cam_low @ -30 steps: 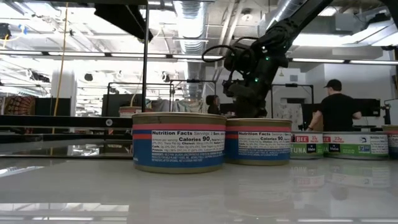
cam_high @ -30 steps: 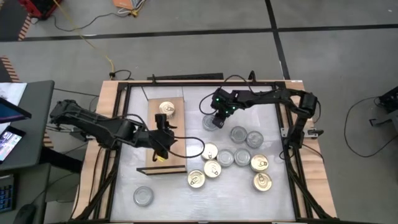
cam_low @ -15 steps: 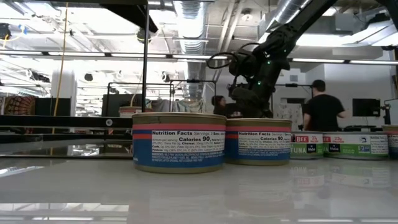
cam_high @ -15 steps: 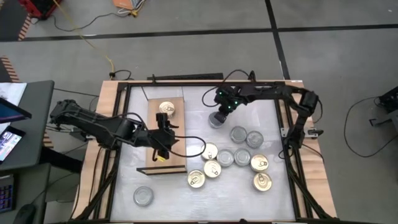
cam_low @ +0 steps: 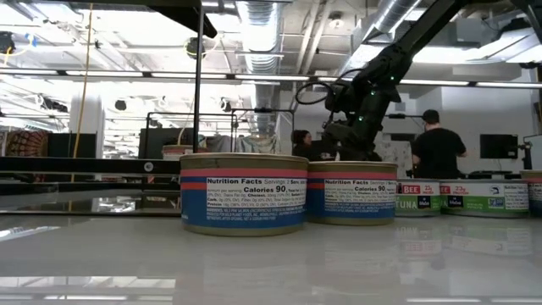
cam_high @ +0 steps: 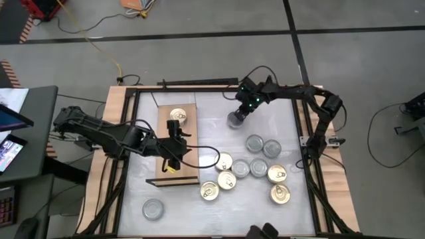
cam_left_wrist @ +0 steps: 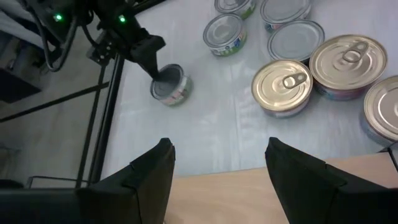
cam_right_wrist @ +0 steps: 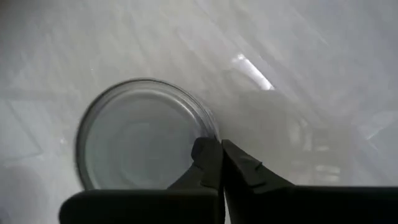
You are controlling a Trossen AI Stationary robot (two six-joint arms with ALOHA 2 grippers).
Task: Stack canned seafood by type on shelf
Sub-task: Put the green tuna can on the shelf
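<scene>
The shelf (cam_high: 178, 149) is a tan board at the table's left; one gold-topped tin (cam_high: 177, 116) stands on its far end. My left gripper (cam_high: 174, 151) hovers open above the shelf, with nothing between its fingers (cam_left_wrist: 155, 180). Several gold and silver tins (cam_high: 252, 166) sit flat on the white tabletop, right of the shelf. Another silver-topped tin (cam_high: 235, 120) stands apart at the far middle. My right gripper (cam_high: 240, 114) is shut and comes down on it. My right gripper touches the silver tin's flat top just inside its rim (cam_right_wrist: 208, 130), with its shut fingertips (cam_right_wrist: 211, 155) together. The fingers slant down from the table's far right. The tin stands flat on the tabletop. Whether they press or only rest, I cannot tell.
One silver tin (cam_high: 153, 209) lies alone at the near left. Wooden side rails (cam_high: 123, 133) and black frame bars border the tabletop. In the low view two tins (cam_low: 244, 193) stand close in front, and people stand in the room behind.
My right gripper has swung toward the table's far right corner. The silver tin has slid along the tabletop with it, away from the shelf, staying flat.
</scene>
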